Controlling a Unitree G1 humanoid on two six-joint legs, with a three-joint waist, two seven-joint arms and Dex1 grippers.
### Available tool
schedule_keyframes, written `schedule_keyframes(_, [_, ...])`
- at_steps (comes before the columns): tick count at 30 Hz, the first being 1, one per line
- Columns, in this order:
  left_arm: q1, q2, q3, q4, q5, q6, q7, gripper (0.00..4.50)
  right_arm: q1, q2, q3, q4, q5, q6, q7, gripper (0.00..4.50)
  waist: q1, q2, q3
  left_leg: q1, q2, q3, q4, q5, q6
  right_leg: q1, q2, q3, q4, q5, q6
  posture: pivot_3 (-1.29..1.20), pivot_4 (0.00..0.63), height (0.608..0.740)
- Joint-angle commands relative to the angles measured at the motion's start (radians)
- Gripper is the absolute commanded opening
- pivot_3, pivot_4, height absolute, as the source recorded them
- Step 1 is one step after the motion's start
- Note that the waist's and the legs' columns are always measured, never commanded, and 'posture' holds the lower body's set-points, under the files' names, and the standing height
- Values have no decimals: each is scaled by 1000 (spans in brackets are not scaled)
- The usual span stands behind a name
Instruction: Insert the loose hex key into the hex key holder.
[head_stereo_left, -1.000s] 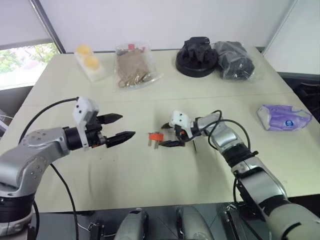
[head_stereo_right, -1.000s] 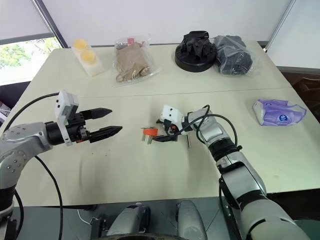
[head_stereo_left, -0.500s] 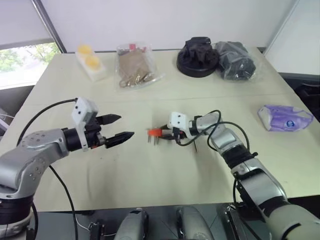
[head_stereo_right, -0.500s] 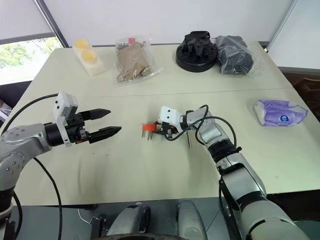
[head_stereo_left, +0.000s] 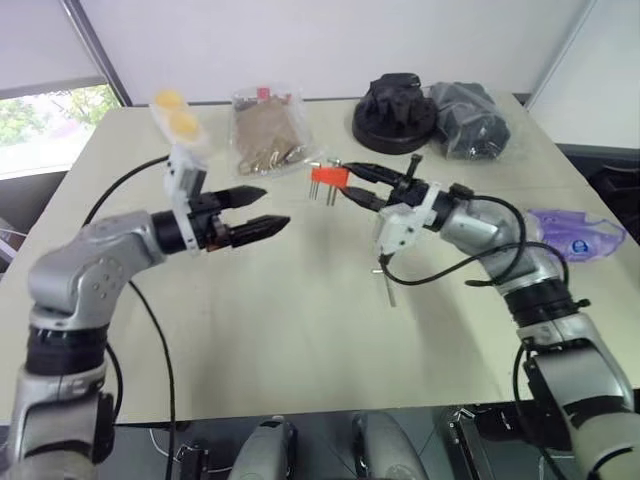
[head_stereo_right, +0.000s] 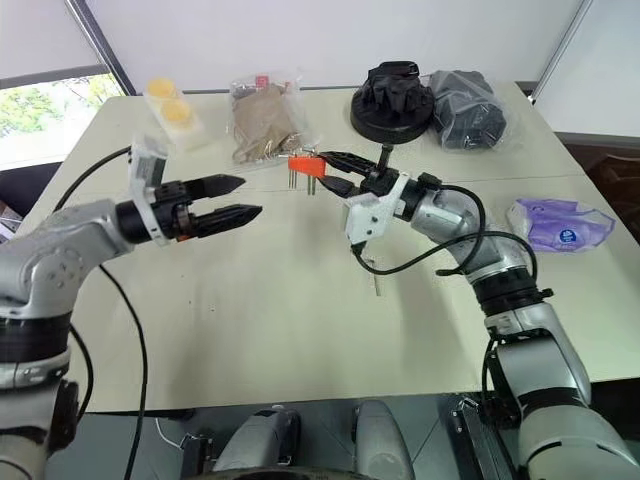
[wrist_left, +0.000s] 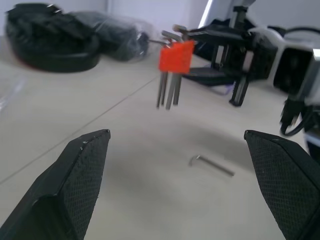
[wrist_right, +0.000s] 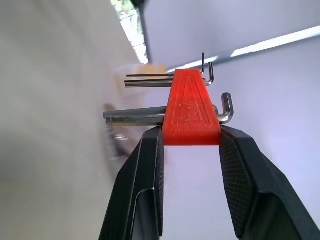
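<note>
The right claw (wrist_right: 189, 142) pinches the hex key holder (head_stereo_left: 328, 178) in the air. The left claw (head_stereo_left: 258, 212), wide open, holds nothing. The loose hex key (head_stereo_left: 389, 289) lies on the tabletop (head_stereo_left: 300, 340), at six o'clock from the holder. The holder could slip out of that small pinch.

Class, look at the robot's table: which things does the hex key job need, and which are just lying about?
Needed: the hex key holder, held up off the table in the right gripper; the loose hex key, lying on the table; the open left gripper.

Lying about: yellow cups, clear bag, black items, dark bag, purple tissue pack.
</note>
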Motion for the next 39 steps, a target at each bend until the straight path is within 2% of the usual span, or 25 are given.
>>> schedule_keyframes(1, [-82,-18,4,43,-50,38,-36,4500,-24,-10,-25,-63,-66,-71,-93,989,0,0,0,0,0,0,0,0,0,0,0,0,0,0,0,0,150,740])
schedule_keyframes(7, [-145,-62,-26,53,-68,81,-73,4500,-13,-5,-15,-89,-89,-85,-130,989,1,0,0,0,0,0,1,0,0,0,0,0,1,0,0,0,150,740])
schedule_keyframes(37, [-150,-101,-29,57,-38,51,-60,4500,6,-9,9,-110,-66,-112,-93,989,1,0,0,0,0,0,1,0,0,0,0,0,1,0,0,0,150,740])
schedule_keyframes(38, [-150,-103,-30,57,-36,50,-59,3955,6,-8,9,-110,-66,-112,-91,989,2,0,0,0,0,0,1,0,0,0,1,0,1,0,0,0,150,740])
schedule_keyframes(39, [-149,-104,-32,57,-35,49,-58,3643,8,-7,10,-112,-65,-110,-89,989,1,0,0,0,0,0,1,0,0,0,1,0,1,0,0,0,150,740])
